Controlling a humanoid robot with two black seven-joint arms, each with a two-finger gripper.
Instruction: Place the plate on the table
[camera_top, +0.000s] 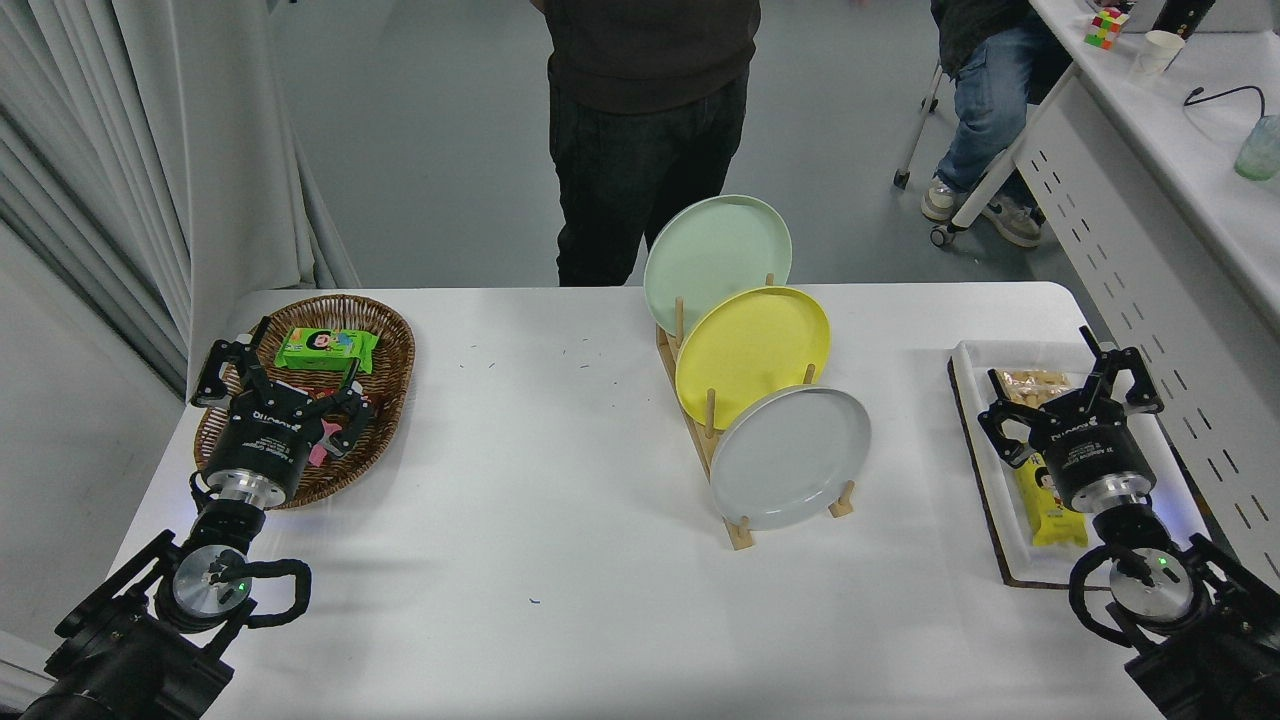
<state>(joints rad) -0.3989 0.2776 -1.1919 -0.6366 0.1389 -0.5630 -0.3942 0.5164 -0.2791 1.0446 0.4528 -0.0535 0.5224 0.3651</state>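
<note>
Right gripper (1072, 392), fingers apart, is hovering near the table's (560, 600) right edge.
Grey plate (790, 457) is standing upright, lying to its left, nearer this arm.

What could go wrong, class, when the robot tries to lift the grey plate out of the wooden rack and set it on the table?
1. The grey plate leans close against the yellow plate; pulling it out may drag or knock that one.
2. The wooden rack looks light and might shift or tip.
3. The right claw, open over the white tray, could clip the plate's raised rim or lose its grip when it reaches across, dropping the plate onto the table.
</note>
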